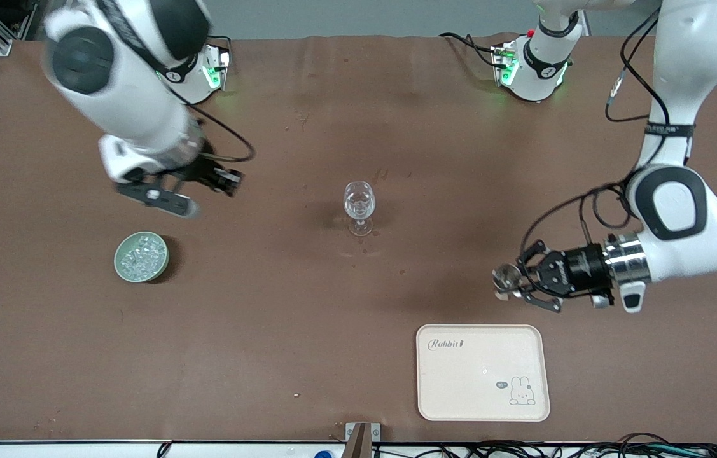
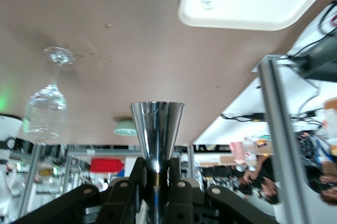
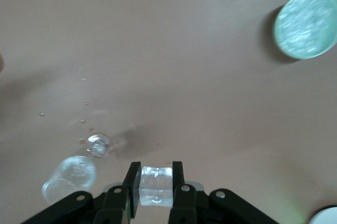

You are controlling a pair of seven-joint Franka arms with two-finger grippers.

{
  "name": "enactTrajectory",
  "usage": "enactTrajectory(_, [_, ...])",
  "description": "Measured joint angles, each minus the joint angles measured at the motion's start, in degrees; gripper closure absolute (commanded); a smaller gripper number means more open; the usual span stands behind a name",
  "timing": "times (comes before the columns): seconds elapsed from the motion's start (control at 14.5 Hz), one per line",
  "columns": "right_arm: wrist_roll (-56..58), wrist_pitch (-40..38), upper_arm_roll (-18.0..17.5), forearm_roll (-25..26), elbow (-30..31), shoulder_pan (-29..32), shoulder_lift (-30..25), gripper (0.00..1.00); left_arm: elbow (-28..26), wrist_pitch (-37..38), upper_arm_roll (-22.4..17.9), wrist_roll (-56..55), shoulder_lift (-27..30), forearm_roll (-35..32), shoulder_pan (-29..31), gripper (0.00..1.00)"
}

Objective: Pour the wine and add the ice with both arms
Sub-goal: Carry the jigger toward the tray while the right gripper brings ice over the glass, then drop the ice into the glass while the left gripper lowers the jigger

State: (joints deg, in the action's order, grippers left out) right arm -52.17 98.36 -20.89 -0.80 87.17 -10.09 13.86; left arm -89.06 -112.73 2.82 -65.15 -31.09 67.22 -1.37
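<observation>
Brown counter (image 1: 307, 331), wineglass (image 1: 359, 208) at frame centre. Right gripper (image 3: 156, 182) at upper left, fingers pinching one ice cube (image 3: 156, 184); bowl of ice (image 1: 141, 256) below. Left gripper (image 1: 514, 280) at lower right, clamped on steel jigger (image 1: 506, 277). Risk judged: slick cube slipping mid-carry.

brown table (image 1: 307, 331) with wineglass (image 1: 359, 207), ice bowl (image 1: 141, 257), tray (image 1: 482, 372)

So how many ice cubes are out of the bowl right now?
1: a single ice cube sits pinched in the right hand, over the table. The rest of the ice is heaped in the green bowl; none visible elsewhere.
</observation>
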Motion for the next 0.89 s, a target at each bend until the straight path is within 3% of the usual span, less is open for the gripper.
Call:
enactTrajectory(0.21, [-7.49,4.39,-0.59,0.01,-0.03,-4.89,4.09,0.99,4.46,0.41,-0.44,5.32,-6.81,7.38,1.47,1.0])
enactTrajectory(0.41, [-12.68,9.11,-1.4,0.01,-0.12,-8.55,6.79,0.99,5.34,0.41,-1.37,11.84,-11.37,14.45,1.43,0.99])
enactTrajectory(0.89, [-19.12,11.12,-1.53,1.39,-2.27,-15.02,12.14,0.98,9.94,-3.22,-2.44,21.09,-23.56,27.31,1.13,0.99])
